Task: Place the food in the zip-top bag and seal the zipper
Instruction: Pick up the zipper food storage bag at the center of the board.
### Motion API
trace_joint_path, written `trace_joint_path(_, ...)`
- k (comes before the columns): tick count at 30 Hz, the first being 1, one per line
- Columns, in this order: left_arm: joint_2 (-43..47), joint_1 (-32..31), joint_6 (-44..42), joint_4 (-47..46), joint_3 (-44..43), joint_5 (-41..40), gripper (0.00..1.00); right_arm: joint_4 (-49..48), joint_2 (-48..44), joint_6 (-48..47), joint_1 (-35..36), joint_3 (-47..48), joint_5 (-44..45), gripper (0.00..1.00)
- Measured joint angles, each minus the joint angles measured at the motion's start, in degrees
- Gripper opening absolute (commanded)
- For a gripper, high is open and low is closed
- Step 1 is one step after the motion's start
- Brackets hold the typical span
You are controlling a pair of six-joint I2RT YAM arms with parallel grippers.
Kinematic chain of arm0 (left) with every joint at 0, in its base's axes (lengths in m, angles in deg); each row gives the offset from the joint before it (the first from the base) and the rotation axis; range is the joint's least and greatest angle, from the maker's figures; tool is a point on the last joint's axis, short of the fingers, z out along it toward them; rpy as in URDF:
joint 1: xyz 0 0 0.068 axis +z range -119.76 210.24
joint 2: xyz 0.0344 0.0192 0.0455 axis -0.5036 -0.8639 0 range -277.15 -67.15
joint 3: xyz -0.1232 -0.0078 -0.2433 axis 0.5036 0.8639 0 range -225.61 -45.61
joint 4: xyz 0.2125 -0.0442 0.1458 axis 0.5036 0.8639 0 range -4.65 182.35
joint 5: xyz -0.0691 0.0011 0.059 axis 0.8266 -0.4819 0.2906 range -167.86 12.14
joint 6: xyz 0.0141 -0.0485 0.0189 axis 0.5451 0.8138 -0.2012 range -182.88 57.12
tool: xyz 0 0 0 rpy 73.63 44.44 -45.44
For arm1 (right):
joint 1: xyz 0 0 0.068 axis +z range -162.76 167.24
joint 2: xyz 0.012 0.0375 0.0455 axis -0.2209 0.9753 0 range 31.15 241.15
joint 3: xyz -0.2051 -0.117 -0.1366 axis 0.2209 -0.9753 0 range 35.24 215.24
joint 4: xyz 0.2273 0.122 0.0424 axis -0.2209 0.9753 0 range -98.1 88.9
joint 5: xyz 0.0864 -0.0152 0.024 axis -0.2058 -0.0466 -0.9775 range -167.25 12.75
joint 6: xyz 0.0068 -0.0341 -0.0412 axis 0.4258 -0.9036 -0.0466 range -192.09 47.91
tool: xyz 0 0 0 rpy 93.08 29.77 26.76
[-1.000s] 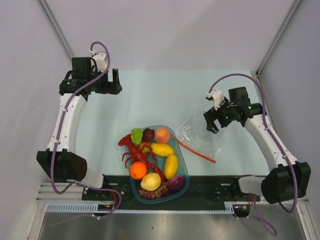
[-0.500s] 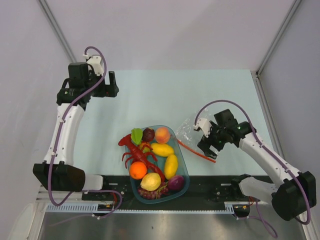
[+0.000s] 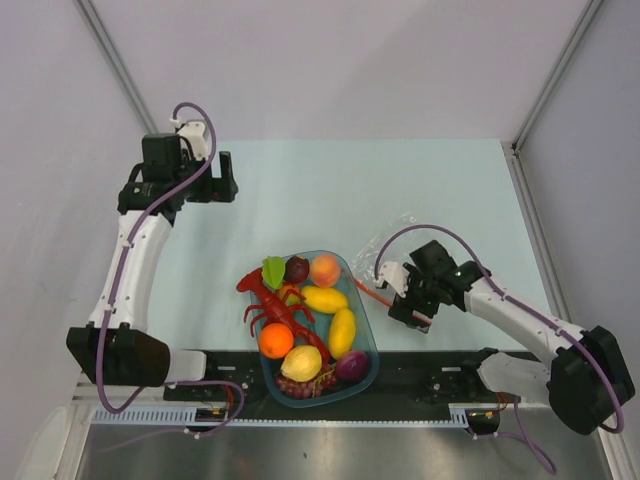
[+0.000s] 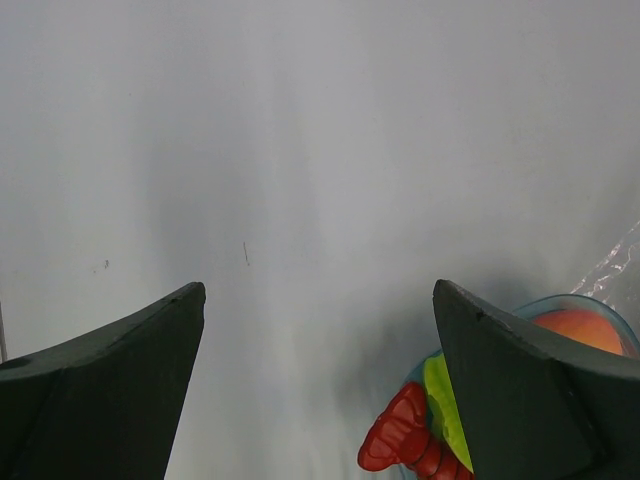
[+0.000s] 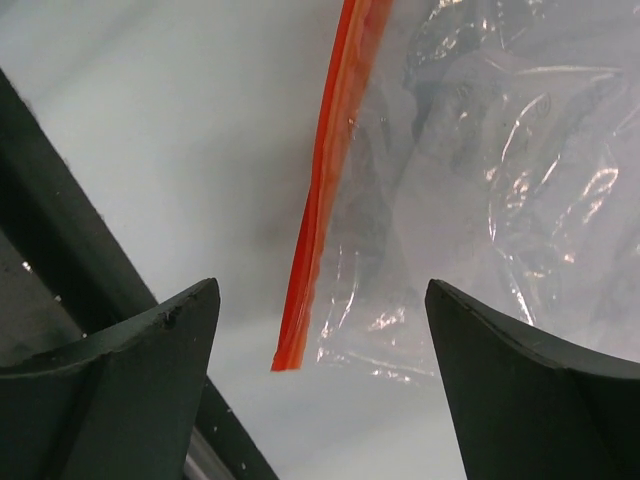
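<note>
The clear zip-top bag lies flat to the right of the tub, its red zipper running along its near-left edge. My right gripper is open and hovers low over the zipper's near end, which sits between its fingers in the right wrist view, with the bag beside it. The food lies in the tub: peach, orange, lemons, purple pieces, green leaf. My left gripper is open and empty at the far left, away from the food.
The translucent blue tub stands at the near middle, with a red toy lobster hanging over its left side. The left wrist view shows the lobster's tail, the leaf and the peach. A black rail runs along the near table edge.
My right arm has swung down and toward the near left, from beside the bag's far right to over the zipper's near end. My left gripper has shifted slightly.
</note>
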Motion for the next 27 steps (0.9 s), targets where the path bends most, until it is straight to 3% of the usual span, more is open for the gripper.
trace_joint_path(4,0.4,0.0,0.3,0.0,1.2,-0.5,1.00,-4.3,3.5,0.1,1.2,-0.6,1.0,0.77)
trace_joint_path(6,0.5,0.0,0.4,-0.1,1.5,-0.8,1.00,-6.2,5.4,0.3,1.6,-0.6,1.2,0.66)
trace_joint_path(7,0.6,0.0,0.4,-0.1,1.6,-0.9,1.00,-7.1,6.5,0.3,1.7,-0.6,1.3,0.55)
trace_joint_path(9,0.8,0.0,0.4,-0.4,2.0,-1.0,1.00,-8.3,8.4,0.4,1.8,-0.6,1.4,0.46)
trace_joint_path(10,0.9,0.0,0.4,-0.6,2.4,-1.0,1.00,-8.9,9.3,0.8,1.8,-0.6,1.4,0.32)
trace_joint_path(12,1.6,0.0,0.8,-1.0,3.5,-1.0,1.00,-9.5,10.3,1.0,1.8,-0.6,1.6,0.16)
trace_joint_path(13,1.7,0.0,0.9,-1.0,4.0,-1.0,1.00,-9.7,10.7,1.0,1.8,-0.6,1.6,0.02)
trace_joint_path(21,2.0,0.0,1.2,-1.0,5.0,1.0,1.00,-8.8,12.2,2.5,-2.4,2.4,1.6,0.00)
trace_joint_path(27,1.7,0.0,0.8,-1.8,4.6,10.1,1.00,-5.8,9.8,7.2,-9.9,12.6,-2.1,0.00)
